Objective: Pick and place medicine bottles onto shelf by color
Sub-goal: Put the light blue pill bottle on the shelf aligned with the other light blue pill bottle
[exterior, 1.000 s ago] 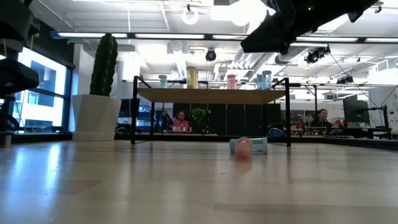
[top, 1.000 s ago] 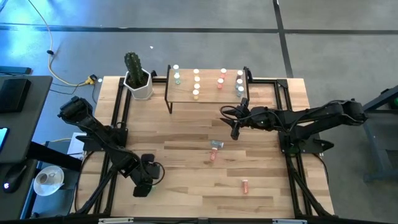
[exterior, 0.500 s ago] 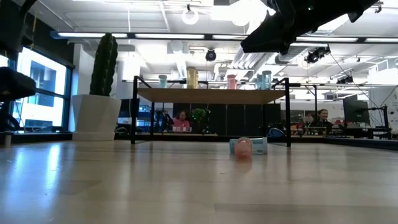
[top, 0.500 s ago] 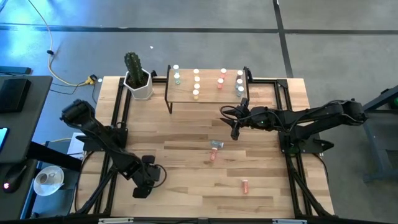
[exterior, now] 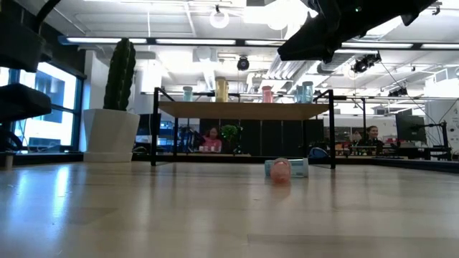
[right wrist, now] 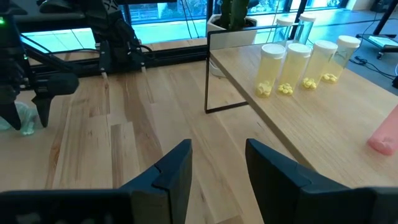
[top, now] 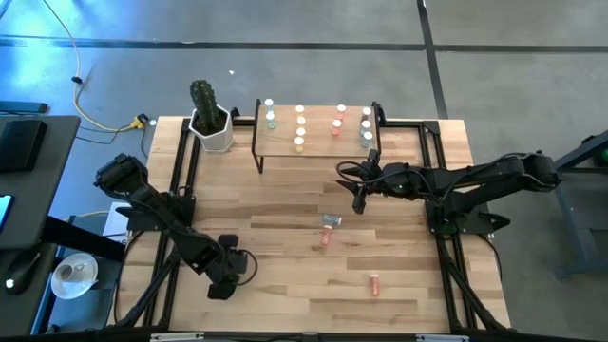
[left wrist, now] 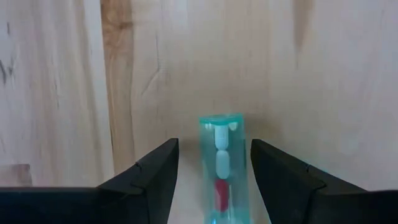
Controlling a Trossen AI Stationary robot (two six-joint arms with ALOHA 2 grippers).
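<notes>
My left gripper points down near the table's near left, open. Its fingers stand on either side of a teal medicine bottle with wood showing in both gaps. The gripper hides this bottle in the high view. My right gripper hovers open and empty in front of the shelf's right end. The light-wood shelf carries upright bottles in groups: teal, yellow, pink, pale blue. A pale blue bottle and two pink ones lie on the table.
A white pot with a cactus stands left of the shelf at the far edge. Black frame rails run along the table's left and right sides. A pale blue bottle and a pink one lie between the two grippers in the table's middle.
My left arm has sunk a little toward the table, and its gripper has shifted slightly toward the table's right edge. My right arm and the bottles on the table and shelf have kept still.
</notes>
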